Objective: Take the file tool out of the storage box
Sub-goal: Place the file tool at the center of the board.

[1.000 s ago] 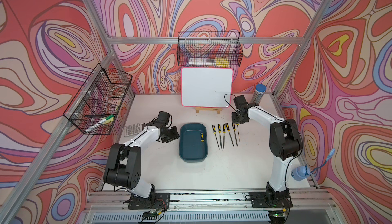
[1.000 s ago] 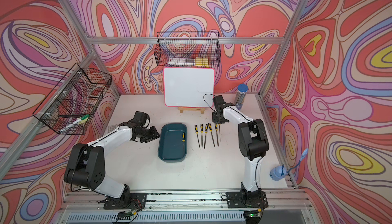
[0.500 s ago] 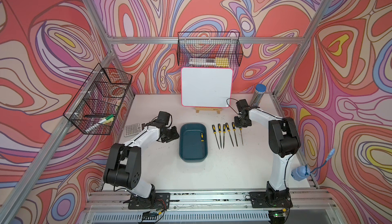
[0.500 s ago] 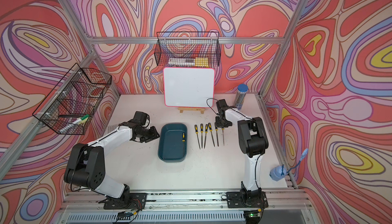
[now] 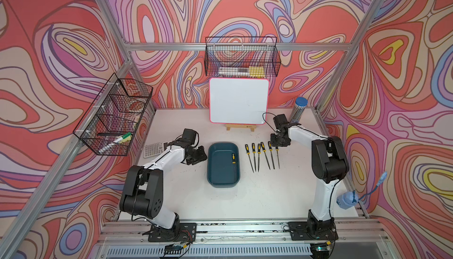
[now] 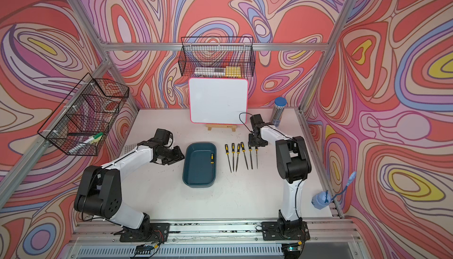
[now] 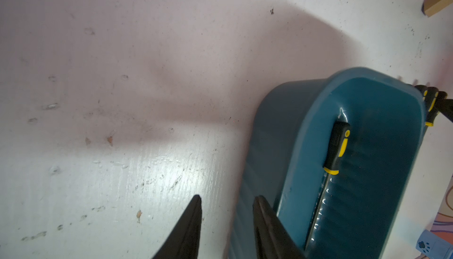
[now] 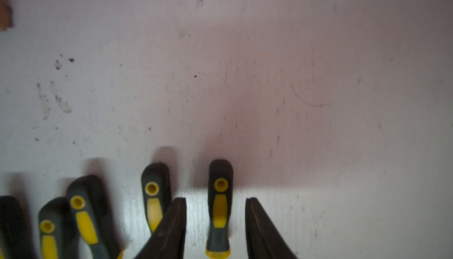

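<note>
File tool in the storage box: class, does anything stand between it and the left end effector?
Only the storage box itself: its near wall. The left end effector sits outside it, while the file tool lies inside along the far wall. Nothing else visible intervenes; the box has no lid.

The storage box (image 7: 382, 172) is smooth, glossy teal plastic; the file (image 7: 336, 147) in it has a matt black-and-yellow handle and a shiny metal shank. The white bench (image 7: 122, 98) is scuffed and speckled with a faint sheen.
</note>
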`<state>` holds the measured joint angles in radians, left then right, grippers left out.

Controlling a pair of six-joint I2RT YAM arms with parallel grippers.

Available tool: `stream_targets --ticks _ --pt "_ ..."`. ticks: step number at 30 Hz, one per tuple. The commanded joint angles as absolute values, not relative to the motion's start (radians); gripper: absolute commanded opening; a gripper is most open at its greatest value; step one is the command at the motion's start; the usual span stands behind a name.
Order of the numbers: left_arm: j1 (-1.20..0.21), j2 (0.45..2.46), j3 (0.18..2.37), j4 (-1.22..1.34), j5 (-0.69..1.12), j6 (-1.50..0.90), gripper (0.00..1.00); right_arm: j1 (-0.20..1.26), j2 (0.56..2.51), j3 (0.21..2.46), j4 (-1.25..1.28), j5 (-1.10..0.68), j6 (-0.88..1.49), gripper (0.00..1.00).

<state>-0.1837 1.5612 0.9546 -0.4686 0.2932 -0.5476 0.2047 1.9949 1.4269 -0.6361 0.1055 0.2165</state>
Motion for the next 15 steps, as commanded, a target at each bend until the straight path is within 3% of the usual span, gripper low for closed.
stream_targets --ticks 1,9,15 --pt "-0.189 1.574 0.982 -0.475 0.300 -0.550 0.40 0.246 1.880 1.419 -0.600 0.093 0.257 0.42" --pt "-0.207 1.579 1.032 -0.496 0.332 -0.561 0.40 0.565 1.837 1.402 -0.462 0.131 0.353 0.44" --pt "-0.241 1.597 1.089 -0.548 0.309 -0.537 0.40 0.640 1.898 1.426 -0.425 0.107 0.419 0.44"
